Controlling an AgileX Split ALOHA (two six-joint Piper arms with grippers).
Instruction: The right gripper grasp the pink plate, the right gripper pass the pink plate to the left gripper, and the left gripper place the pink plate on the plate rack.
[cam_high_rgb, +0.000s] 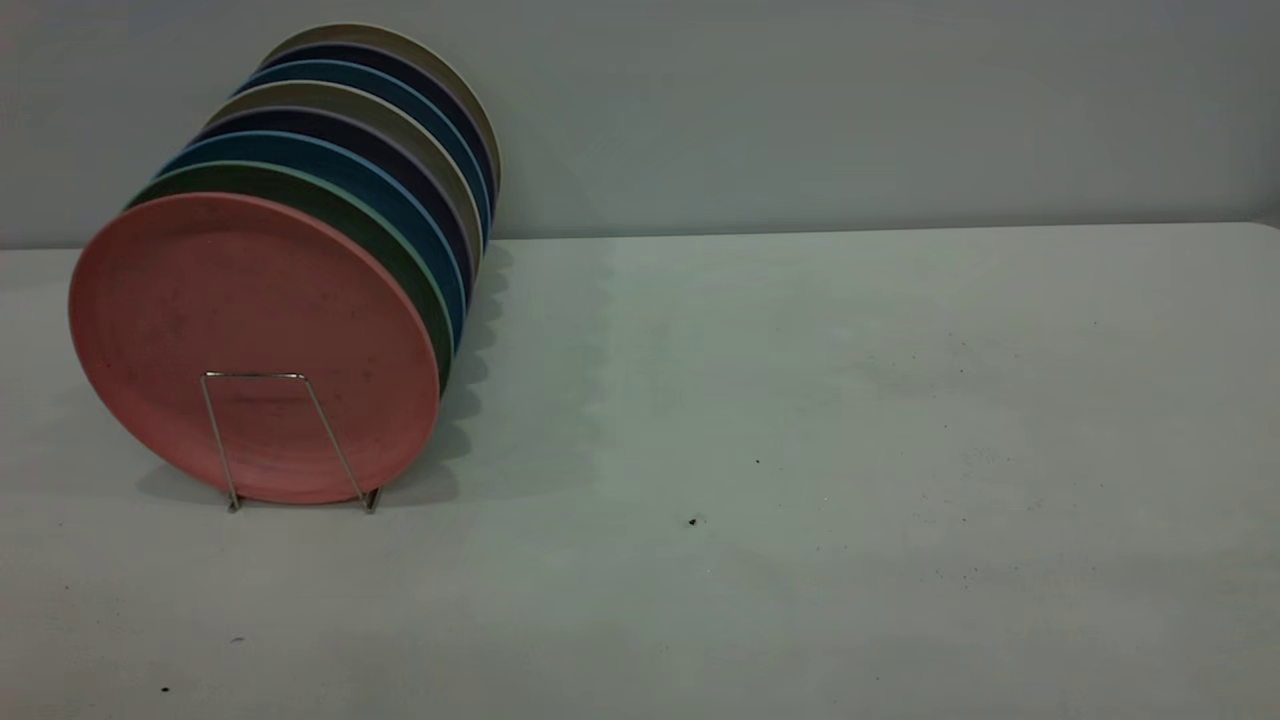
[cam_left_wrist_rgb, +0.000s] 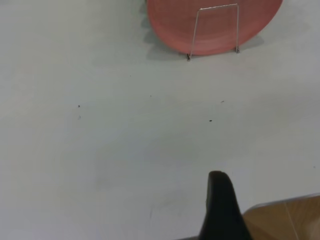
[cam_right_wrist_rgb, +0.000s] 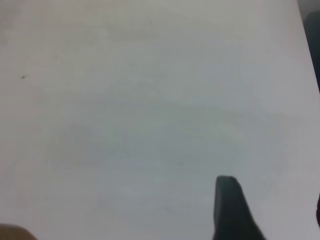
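Note:
The pink plate (cam_high_rgb: 250, 330) stands upright at the front of the plate rack (cam_high_rgb: 262, 376), behind its front wire loop, in the exterior view's left part. The left wrist view shows its lower part (cam_left_wrist_rgb: 215, 30) and the loop (cam_left_wrist_rgb: 218, 7). No gripper shows in the exterior view. My left gripper (cam_left_wrist_rgb: 270, 200) hovers over the bare table some way from the rack, with one black fingertip (cam_left_wrist_rgb: 219, 182) in view and nothing held. My right gripper (cam_right_wrist_rgb: 272, 200) is over bare table, one fingertip (cam_right_wrist_rgb: 226, 187) in view, a dark sliver at the frame edge, nothing held.
Behind the pink plate the rack holds a green plate (cam_high_rgb: 400, 250) and several blue, dark and beige plates (cam_high_rgb: 420, 130). The table edge and wooden floor (cam_left_wrist_rgb: 285, 220) lie beside my left gripper. The table's edge (cam_right_wrist_rgb: 306, 35) runs past my right gripper.

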